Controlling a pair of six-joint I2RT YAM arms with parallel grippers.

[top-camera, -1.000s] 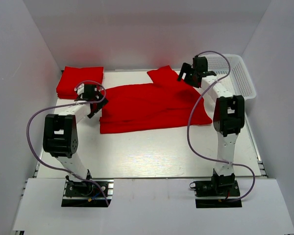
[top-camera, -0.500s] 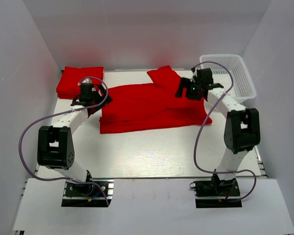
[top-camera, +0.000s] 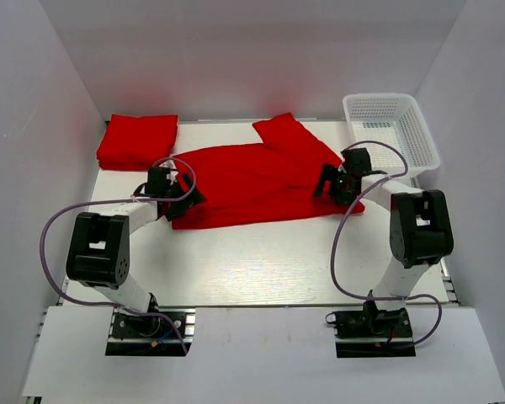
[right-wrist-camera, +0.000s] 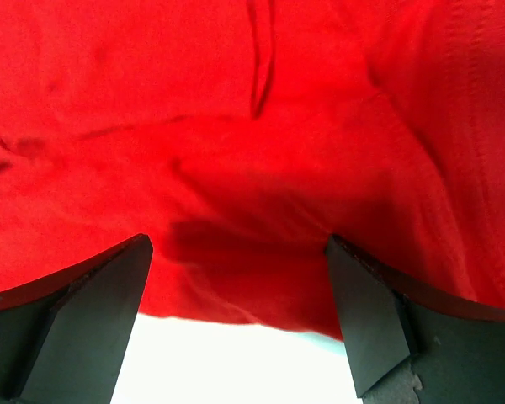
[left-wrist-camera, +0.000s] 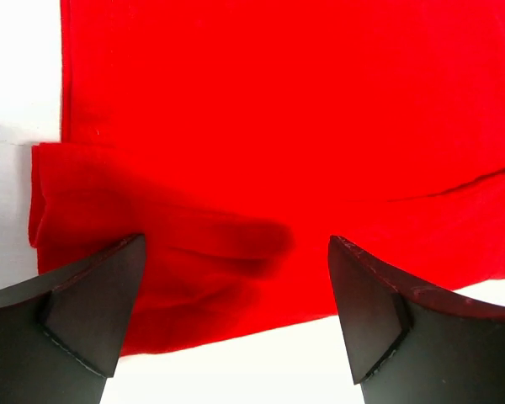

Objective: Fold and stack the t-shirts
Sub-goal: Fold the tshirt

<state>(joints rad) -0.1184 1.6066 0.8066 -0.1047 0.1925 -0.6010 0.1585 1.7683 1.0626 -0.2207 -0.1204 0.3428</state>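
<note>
A bright red t-shirt lies partly folded across the middle of the table, one sleeve pointing to the back. A folded red t-shirt stack sits at the back left. My left gripper is open and low at the shirt's left front corner; the left wrist view shows the shirt's folded edge between its fingers. My right gripper is open and low at the shirt's right front corner; the right wrist view shows the shirt's hem between its fingers.
A white mesh basket stands at the back right. White walls close in the table on three sides. Bare white table stretches in front of the shirt.
Both grippers have come down and toward the front, from the shirt's back corners to its front corners, left and right. The shirt has hardly moved.
</note>
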